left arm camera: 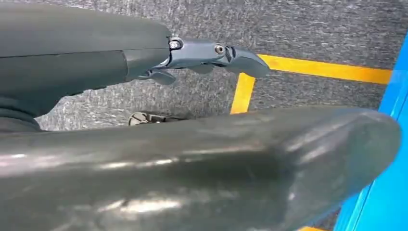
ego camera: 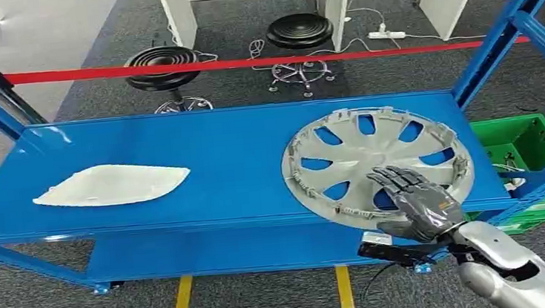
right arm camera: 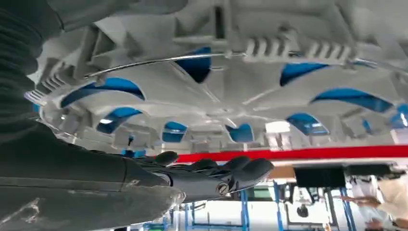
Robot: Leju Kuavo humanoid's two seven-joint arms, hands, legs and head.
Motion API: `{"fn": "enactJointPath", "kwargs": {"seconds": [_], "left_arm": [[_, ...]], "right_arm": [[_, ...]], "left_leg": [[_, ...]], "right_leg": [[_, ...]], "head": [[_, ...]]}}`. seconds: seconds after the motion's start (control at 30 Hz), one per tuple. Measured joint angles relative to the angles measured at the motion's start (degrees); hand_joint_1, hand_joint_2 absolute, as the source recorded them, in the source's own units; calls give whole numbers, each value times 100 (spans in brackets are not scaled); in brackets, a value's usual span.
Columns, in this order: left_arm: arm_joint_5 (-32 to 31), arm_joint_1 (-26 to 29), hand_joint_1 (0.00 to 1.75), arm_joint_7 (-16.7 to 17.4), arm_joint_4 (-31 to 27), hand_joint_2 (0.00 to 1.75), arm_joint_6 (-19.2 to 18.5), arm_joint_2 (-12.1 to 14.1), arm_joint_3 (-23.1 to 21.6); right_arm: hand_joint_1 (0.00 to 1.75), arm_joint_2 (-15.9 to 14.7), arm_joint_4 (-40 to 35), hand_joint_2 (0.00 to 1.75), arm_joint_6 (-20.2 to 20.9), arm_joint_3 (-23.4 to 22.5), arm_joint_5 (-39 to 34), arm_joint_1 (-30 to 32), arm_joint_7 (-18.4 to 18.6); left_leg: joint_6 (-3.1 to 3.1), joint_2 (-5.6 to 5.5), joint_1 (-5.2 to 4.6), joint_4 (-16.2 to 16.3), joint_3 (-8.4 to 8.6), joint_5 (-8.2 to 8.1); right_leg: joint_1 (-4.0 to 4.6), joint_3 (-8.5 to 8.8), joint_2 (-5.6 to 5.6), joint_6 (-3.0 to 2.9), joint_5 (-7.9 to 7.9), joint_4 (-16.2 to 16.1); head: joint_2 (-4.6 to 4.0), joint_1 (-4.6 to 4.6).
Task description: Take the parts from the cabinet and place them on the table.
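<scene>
A round grey hubcap (ego camera: 343, 148) lies flat on the right half of the blue shelf (ego camera: 232, 150). My right hand (ego camera: 415, 197) reaches over its near rim, fingers stretched out across the spokes and not closed on anything. The right wrist view looks along the hubcap (right arm camera: 231, 96), with my right hand's dark fingers (right arm camera: 216, 175) held straight beside it. A flat white panel-shaped part (ego camera: 112, 184) lies on the left half of the shelf. My left hand (left arm camera: 192, 163) hangs over the carpet by the shelf's edge, its fingers (left arm camera: 216, 52) extended and holding nothing.
Blue uprights (ego camera: 511, 21) frame the shelf on both sides. A green crate (ego camera: 529, 146) sits low at the right. Behind the shelf run a red barrier tape (ego camera: 246, 61), two black stools (ego camera: 161, 67) and white table legs (ego camera: 175, 13). Yellow floor lines (ego camera: 181, 303) lie below.
</scene>
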Motion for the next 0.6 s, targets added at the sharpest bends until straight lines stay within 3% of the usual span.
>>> {"fn": "enactJointPath", "kwargs": {"seconds": [0.4,0.6], "left_arm": [[138,145,0,-61,2,0,-2,15,20],[90,108,0,-98,2,0,-26,35,22]], "right_arm": [[0,-550,-985,175,408,-105,-411,742,-79],[0,-579,-1156,175,535,-118,-470,849,-118]], "left_leg": [[2,-2,0,0,-9,-1],[2,-1,0,0,-12,-1]], "right_leg": [[0,-2,-5,0,0,0],[0,-1,-3,0,0,-1]], "head": [[0,0],[0,0]]}}
